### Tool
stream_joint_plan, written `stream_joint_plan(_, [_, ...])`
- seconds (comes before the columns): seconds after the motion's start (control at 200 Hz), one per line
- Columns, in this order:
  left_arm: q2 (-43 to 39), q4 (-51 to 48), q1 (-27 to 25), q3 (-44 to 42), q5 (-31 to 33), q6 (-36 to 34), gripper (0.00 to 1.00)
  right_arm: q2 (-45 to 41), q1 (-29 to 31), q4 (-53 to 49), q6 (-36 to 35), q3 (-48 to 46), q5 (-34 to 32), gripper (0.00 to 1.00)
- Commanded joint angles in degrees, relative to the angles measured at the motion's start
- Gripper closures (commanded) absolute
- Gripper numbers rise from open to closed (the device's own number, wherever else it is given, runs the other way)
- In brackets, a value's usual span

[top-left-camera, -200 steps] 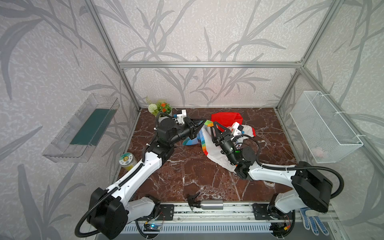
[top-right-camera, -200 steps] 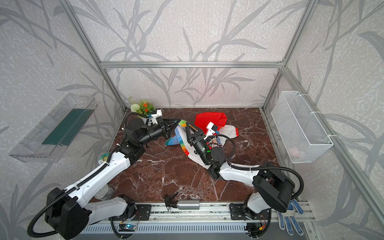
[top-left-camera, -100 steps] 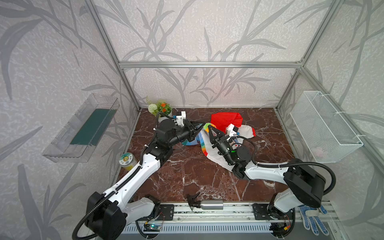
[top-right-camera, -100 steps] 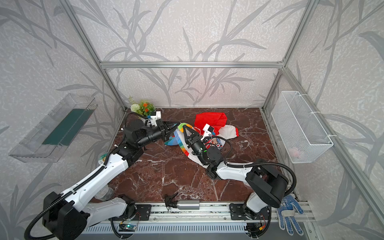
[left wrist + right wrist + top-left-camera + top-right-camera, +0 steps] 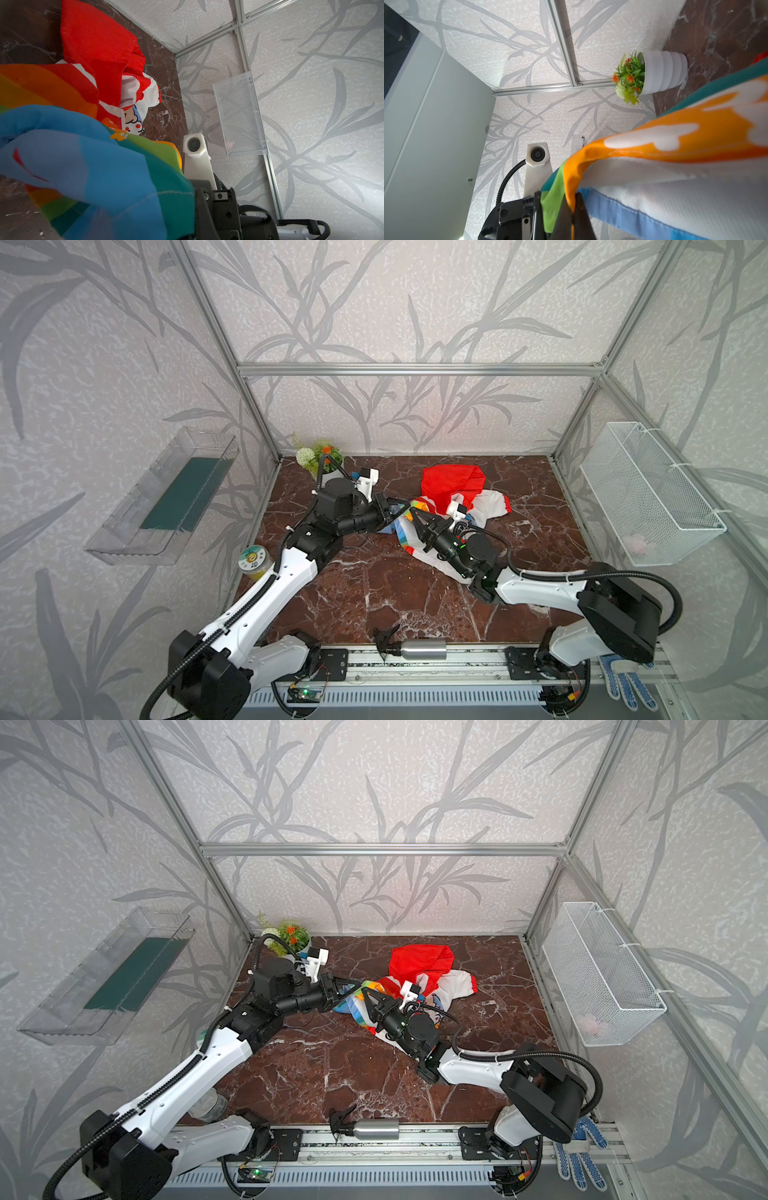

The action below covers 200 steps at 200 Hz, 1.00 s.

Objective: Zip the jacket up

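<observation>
Your right gripper reaches in high over the dark marbled tabletop, forearm nearly level. Its jaws are pinched tight on a rainbow-striped edge of the small, thin child's jacket. Just beside it, your left gripper comes from the opposite side, wrist rolled, and is likewise clamped on striped cloth. Both pinches look meant to spread the front and expose the zipper. The jacket lies crumpled mid-table, red hood toward the back wall.
</observation>
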<state>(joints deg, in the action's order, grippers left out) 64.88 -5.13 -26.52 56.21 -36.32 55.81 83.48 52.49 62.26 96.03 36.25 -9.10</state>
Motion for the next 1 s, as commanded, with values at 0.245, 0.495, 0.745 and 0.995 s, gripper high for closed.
stream_joint_plan(0.245, [-3.97,0.25,-0.66,-2.13,-3.23,-5.51,1.0,-7.92,-0.2,-19.19,1.13,0.83,1.76,1.0])
stream_joint_plan(0.495, [-4.13,-4.03,-2.29,-1.53,-2.78,-10.35,0.98,-6.67,-1.5,-25.15,1.7,5.21,5.81,1.0])
stream_joint_plan(0.745, [-3.99,-9.21,-3.55,-0.29,-1.13,-16.45,0.82,-8.71,-2.29,-32.0,1.28,7.21,7.33,1.0])
stream_joint_plan(0.995, [-3.19,-11.03,-4.65,0.75,0.02,-19.1,0.71,-8.9,-2.92,-34.21,0.57,9.01,9.07,1.0])
